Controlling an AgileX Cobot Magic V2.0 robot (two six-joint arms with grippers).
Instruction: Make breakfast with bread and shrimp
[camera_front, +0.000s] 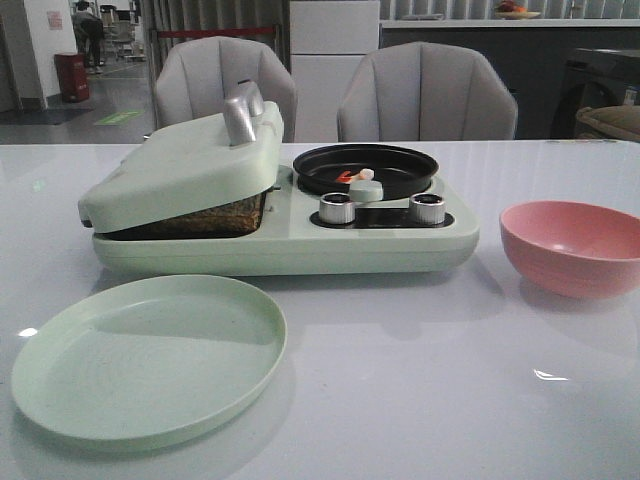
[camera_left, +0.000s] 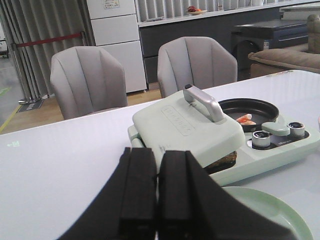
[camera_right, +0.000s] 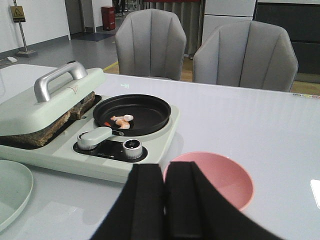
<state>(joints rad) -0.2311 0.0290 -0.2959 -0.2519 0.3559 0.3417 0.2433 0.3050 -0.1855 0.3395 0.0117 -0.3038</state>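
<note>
The bread (camera_front: 190, 221) lies inside the pale green sandwich press (camera_front: 180, 170), whose lid rests down on it; only its brown edge (camera_right: 47, 131) shows under the lid. A few orange-pink shrimp (camera_right: 121, 121) lie in the round black pan (camera_front: 364, 168) on the same appliance. My left gripper (camera_left: 157, 192) is shut and empty, held back from the press on its hinge side. My right gripper (camera_right: 165, 202) is also shut and empty, close to the pink bowl (camera_right: 216, 175). Neither gripper shows in the front view.
A pale green plate (camera_front: 148, 356) lies in front of the appliance at the left. The pink bowl (camera_front: 572, 246) stands at the right and holds nothing. Two silver knobs (camera_front: 337, 208) sit on the appliance's front. Two grey chairs (camera_front: 425, 92) stand behind the table.
</note>
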